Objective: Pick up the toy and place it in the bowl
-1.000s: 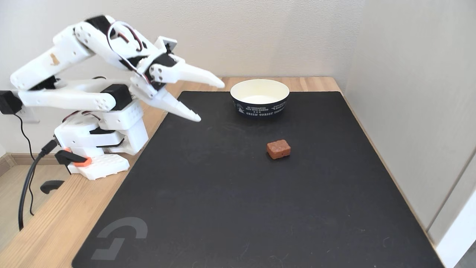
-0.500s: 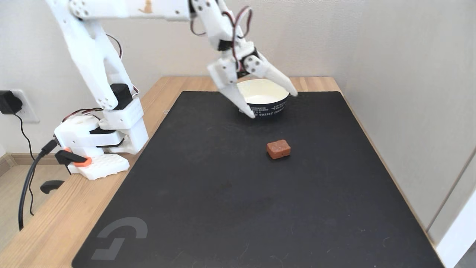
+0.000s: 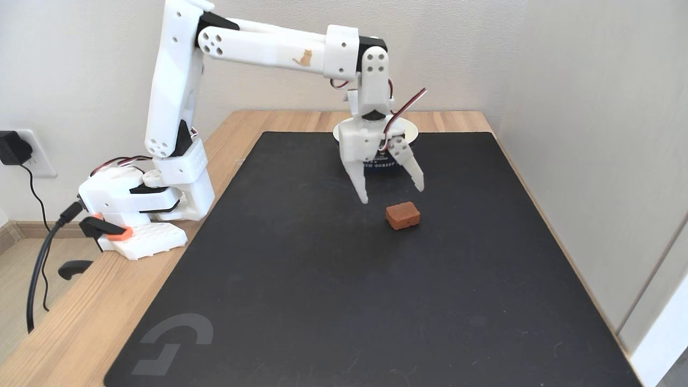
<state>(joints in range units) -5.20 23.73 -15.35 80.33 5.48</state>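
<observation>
End effector point(image 3: 392, 196) spread wide, hiding most of bowl point(image 3: 411, 129), toy point(image 3: 402, 215) uncovered

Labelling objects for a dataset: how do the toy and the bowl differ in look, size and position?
The toy is a small reddish-brown block with rounded edges; the bowl is round, cream inside, dark navy outside with white lettering, and much larger. The toy lies in plain sight, nearer the camera; the bowl sits farther back, partly hidden by the open pincer. Both rest on the black mat.
</observation>
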